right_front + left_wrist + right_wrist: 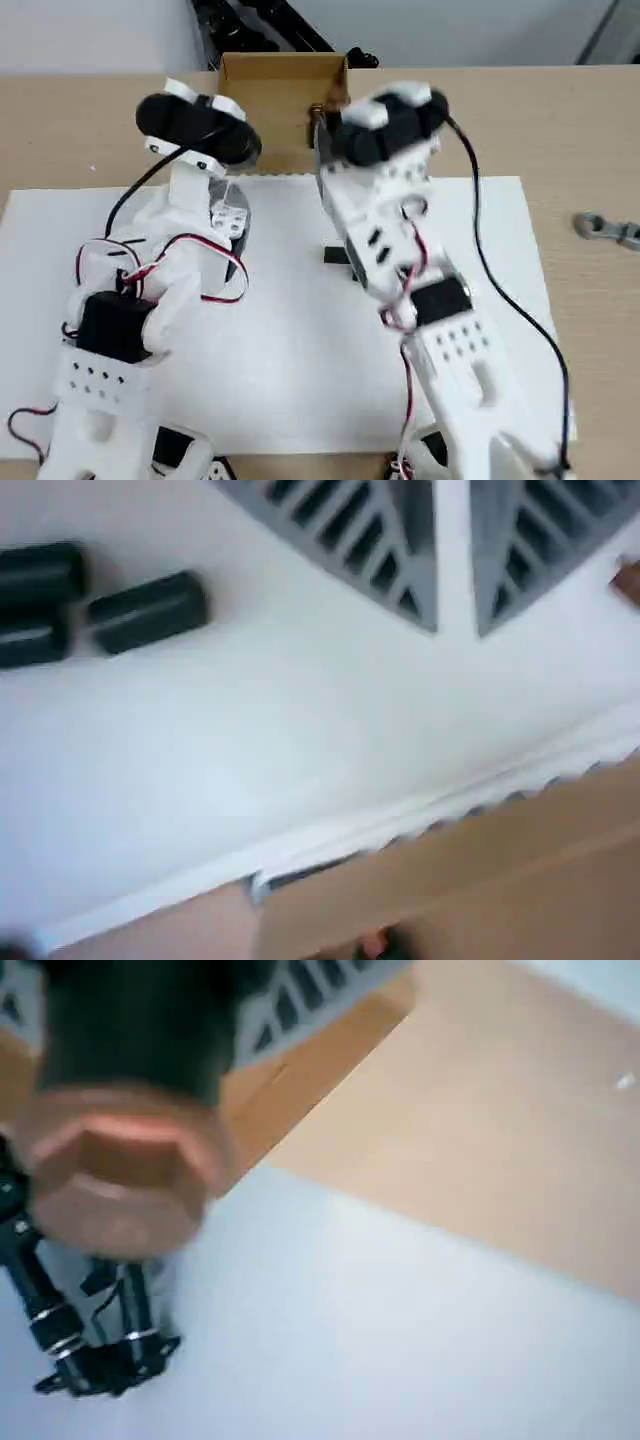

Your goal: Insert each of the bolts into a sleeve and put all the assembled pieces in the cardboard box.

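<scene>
My right gripper (140, 1030) is shut on an assembled piece: a black sleeve (130, 1020) with a copper bolt head (120, 1175) sticking out of its end. In the high view the right gripper (320, 130) holds this piece beside the near right corner of the cardboard box (283, 85). My left gripper (458, 630) hangs open over the white paper with nothing between its fingers (400, 550), just short of the box (480, 880). Three black sleeves (148, 610) lie on the paper beside the right arm.
A white paper sheet (290, 340) covers the table between the arms, and its far edge runs along the box front. A small metal part (605, 228) lies on the bare wood at the far right. Dark equipment stands behind the box.
</scene>
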Motion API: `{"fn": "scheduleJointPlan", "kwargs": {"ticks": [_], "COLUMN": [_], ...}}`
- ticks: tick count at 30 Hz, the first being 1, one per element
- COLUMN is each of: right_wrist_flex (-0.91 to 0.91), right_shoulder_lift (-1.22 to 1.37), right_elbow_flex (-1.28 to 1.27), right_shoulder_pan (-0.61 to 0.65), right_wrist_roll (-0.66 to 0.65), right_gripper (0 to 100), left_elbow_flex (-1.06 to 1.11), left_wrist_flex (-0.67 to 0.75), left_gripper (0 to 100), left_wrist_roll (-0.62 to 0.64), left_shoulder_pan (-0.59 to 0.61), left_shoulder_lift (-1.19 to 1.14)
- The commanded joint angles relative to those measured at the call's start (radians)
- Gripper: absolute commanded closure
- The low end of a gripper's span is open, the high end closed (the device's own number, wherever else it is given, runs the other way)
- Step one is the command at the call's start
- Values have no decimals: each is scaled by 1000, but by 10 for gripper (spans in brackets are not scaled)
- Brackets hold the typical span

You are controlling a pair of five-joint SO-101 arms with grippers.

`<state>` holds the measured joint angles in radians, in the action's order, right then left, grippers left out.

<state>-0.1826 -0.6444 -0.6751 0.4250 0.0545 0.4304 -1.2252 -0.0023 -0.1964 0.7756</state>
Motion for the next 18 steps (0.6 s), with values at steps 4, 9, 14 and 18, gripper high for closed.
{"fn": "scheduleJointPlan", "kwargs": {"ticks": [4,9,14,18], "right_wrist_flex": [62,62,59,54], "right_shoulder_lift": [343,616,872,1058], "right_elbow_flex": [328,566,784,924], "right_shoulder_pan": [-71,-74,-73,-74], "right_wrist_roll": [129,152,152,150], "right_gripper": [996,996,995,995], "left_elbow_flex": [31,73,105,130], "left_wrist_flex": [-63,-69,-66,-66], "left_gripper": [994,994,994,994], "left_wrist_roll": [-8,-11,-14,-14], "left_shoulder_pan": [83,132,184,209], "left_shoulder_lift": [15,15,15,15]}}
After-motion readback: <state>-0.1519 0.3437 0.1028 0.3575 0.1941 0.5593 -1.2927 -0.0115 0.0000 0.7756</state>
